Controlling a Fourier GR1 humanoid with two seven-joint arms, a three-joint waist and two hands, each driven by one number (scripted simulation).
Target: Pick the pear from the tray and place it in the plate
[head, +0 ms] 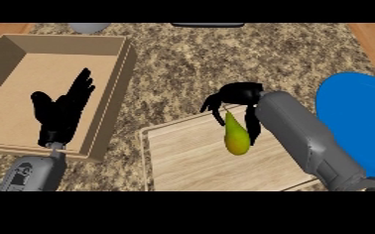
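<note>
The right robot hand (236, 99) is curling round the pear (236, 135) above the tray (192, 161), the blue plate (350, 110) lying just right. The left robot hand (61, 108) is resting open over the box (117, 82); bare table (190, 64) is lying between.

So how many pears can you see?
1. The pear hangs over the wooden tray, held by the right hand. The cardboard box at the left shows none, though the left hand covers part of it.
</note>
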